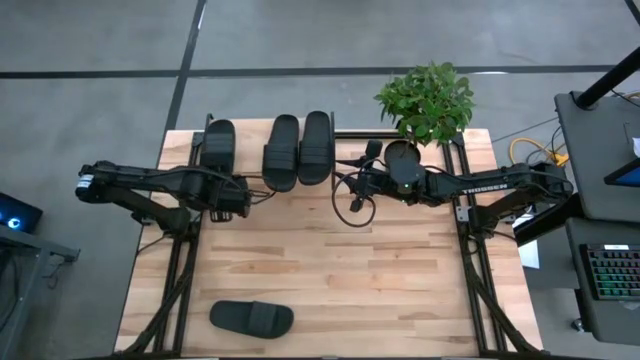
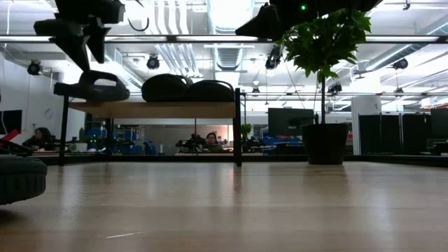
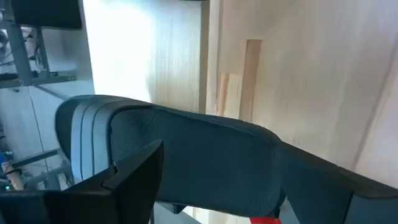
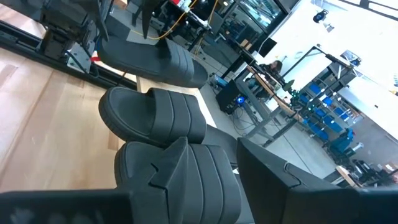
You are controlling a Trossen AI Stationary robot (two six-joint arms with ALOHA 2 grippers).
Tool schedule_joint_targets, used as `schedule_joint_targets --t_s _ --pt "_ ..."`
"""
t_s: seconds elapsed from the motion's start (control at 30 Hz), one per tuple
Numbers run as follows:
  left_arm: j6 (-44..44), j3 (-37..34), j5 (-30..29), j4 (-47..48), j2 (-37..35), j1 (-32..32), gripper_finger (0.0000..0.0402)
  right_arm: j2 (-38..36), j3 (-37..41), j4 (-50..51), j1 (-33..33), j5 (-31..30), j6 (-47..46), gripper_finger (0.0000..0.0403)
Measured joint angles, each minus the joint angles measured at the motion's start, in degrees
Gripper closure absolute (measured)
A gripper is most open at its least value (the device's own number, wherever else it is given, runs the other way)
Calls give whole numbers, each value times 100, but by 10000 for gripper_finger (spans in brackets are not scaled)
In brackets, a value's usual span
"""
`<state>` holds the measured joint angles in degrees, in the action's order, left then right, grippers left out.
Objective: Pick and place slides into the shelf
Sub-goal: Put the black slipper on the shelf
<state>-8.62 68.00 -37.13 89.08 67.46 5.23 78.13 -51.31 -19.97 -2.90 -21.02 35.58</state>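
Over at the shelf's (image 1: 340, 133) 9 o'clock end, the left gripper (image 1: 222, 178) hangs over the front end of the left-hand slide (image 1: 218, 146) with its fingers spread wide, gripping nothing — low view shows a gap between fingers and strap, and that slide lying on the board. Toward 3 o'clock, two more slides (image 1: 298, 150) sit side by side at the shelf's right end. The right gripper (image 1: 352, 172) is beside them; its fingers are partly apart, and I can't tell if they're touching the nearest slide or just hovering. The fourth slide (image 1: 251, 318) lies alone on the table (image 1: 400, 290) around 7 o'clock.

Risks, I reckon: the left-hand slide overhangs the shelf's front edge, so a pull-back that clips it could tip it off — same for the right arm dragging its neighbour.

Hard to see: the right fingertips, and the table space under the arm and plant (image 1: 428, 100).
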Motion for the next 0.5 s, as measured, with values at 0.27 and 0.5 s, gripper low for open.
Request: schedule_joint_targets --t_s 0.27,0.5 --pt "136 -7 -492 94 0 -8 118 0 0 3 0 0 -1 278" --pt "222 -11 -1214 96 0 -457 118 0 0 7 0 -1 -1 275"
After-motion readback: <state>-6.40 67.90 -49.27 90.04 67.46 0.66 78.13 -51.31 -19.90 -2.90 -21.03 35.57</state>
